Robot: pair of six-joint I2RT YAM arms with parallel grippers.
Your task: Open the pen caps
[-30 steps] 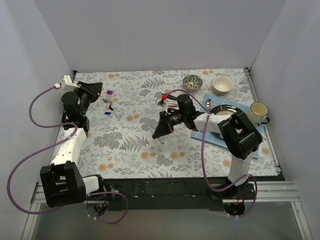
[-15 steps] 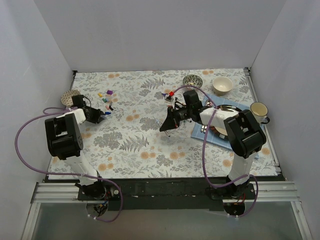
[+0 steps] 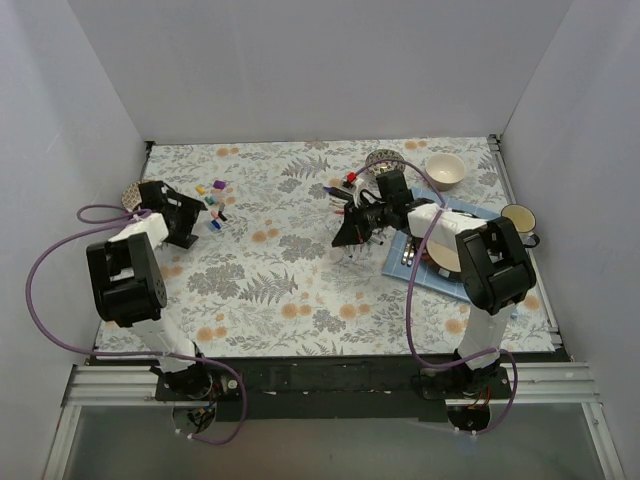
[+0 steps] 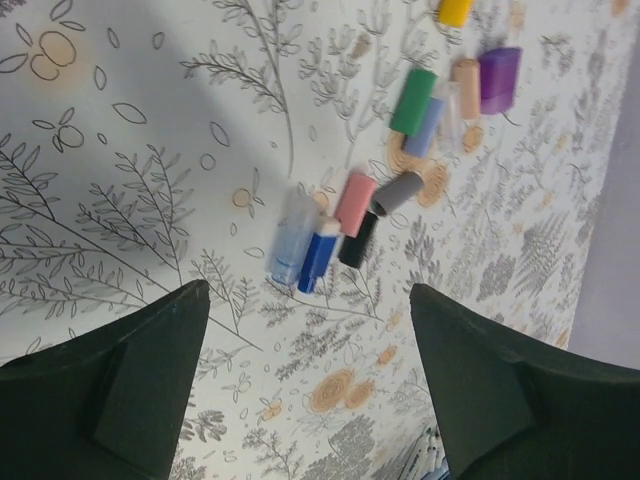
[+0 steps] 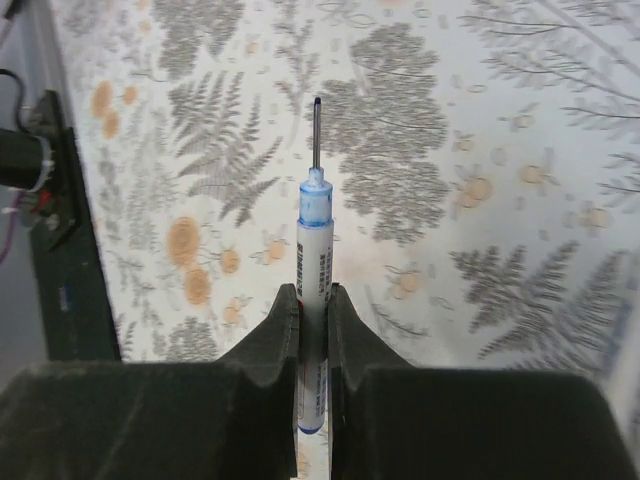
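Several loose pen caps lie at the table's far left (image 3: 212, 203). In the left wrist view a dark blue cap (image 4: 318, 258), a pink one (image 4: 354, 203), a black one (image 4: 358, 240), a green one (image 4: 414, 100) and a purple one (image 4: 498, 75) show among them. My left gripper (image 4: 308, 300) (image 3: 195, 222) hangs open just above them, holding nothing. My right gripper (image 5: 313, 292) (image 3: 348, 238) is shut on an uncapped white-barrelled pen (image 5: 313, 250), its thin tip pointing away over the cloth. More pens, one with a red cap (image 3: 352, 180), lie behind it.
A patterned bowl (image 3: 381, 160) and a white bowl (image 3: 445, 170) stand at the back right. A mug (image 3: 517, 222) and a plate (image 3: 440, 252) on a blue mat (image 3: 400, 262) sit at the right. A small patterned dish (image 3: 131, 196) lies at the far left edge.
My left gripper has gone from shut to wide open and now hangs over the loose caps. My right gripper has carried the uncapped pen to the right and further back.
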